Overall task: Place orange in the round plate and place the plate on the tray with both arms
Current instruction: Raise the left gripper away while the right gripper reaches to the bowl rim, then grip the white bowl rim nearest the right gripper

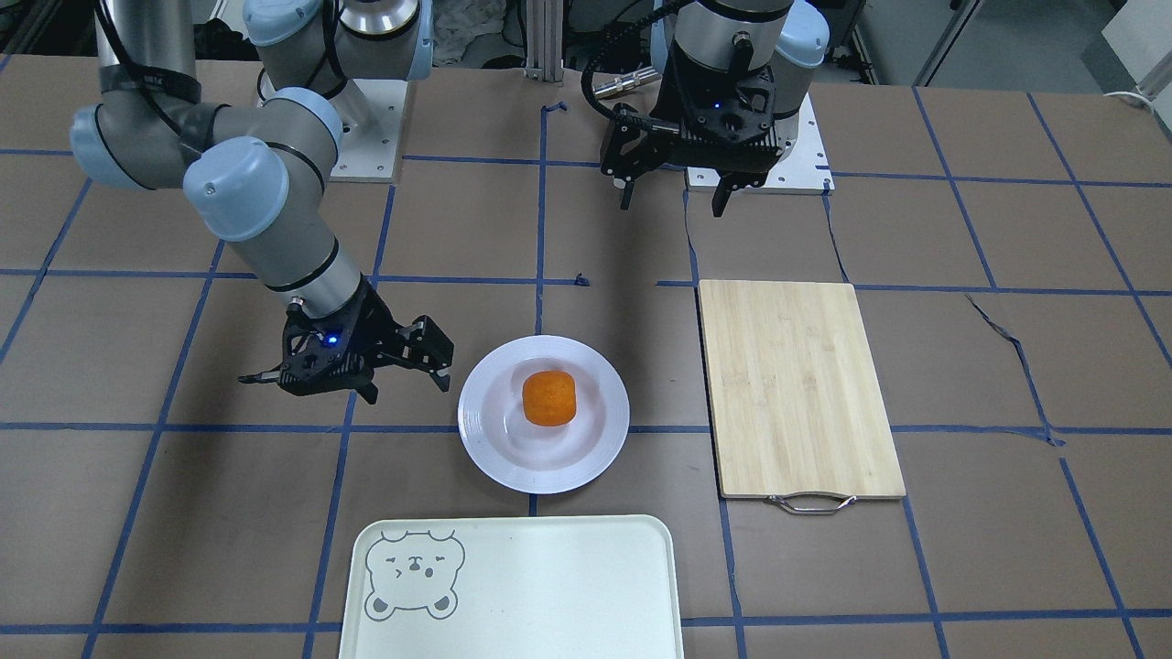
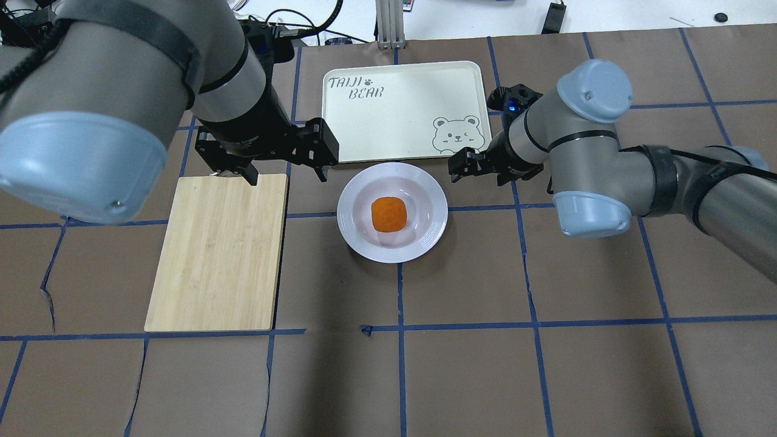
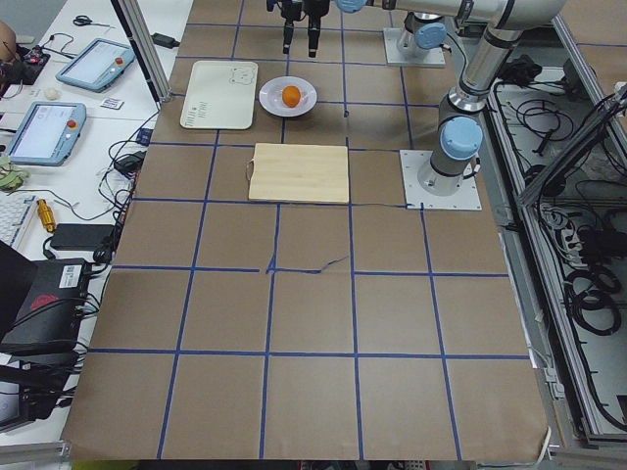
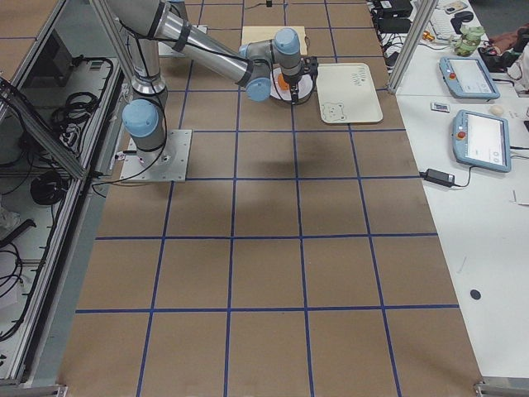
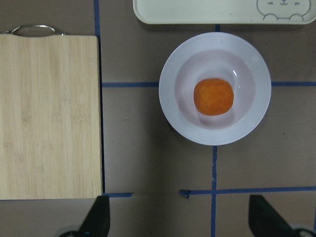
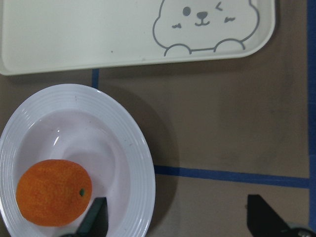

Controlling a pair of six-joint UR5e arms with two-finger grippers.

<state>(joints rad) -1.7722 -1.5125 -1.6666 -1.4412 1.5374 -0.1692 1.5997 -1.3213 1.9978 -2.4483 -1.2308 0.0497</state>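
The orange (image 1: 548, 397) lies in the sunken centre of the round white plate (image 1: 485, 430), which rests on the table. The cream tray (image 1: 549, 595) with a bear face sits just beyond the plate, empty; from above, the tray (image 2: 400, 103) is behind the plate (image 2: 358, 224). My right gripper (image 1: 346, 380) hovers open beside the plate's rim, and its wrist view has the orange (image 6: 53, 192) at lower left. My left gripper (image 1: 673, 192) hangs open and high, away from the plate, holding nothing. In its wrist view the orange (image 5: 213, 97) and plate (image 5: 182, 118) lie below it.
A bamboo cutting board (image 1: 798, 389) with a metal handle lies flat on the plate's other side, under my left arm. Blue tape lines grid the brown table cover. Tablets and cables (image 3: 59, 117) sit on a side bench past the tray.
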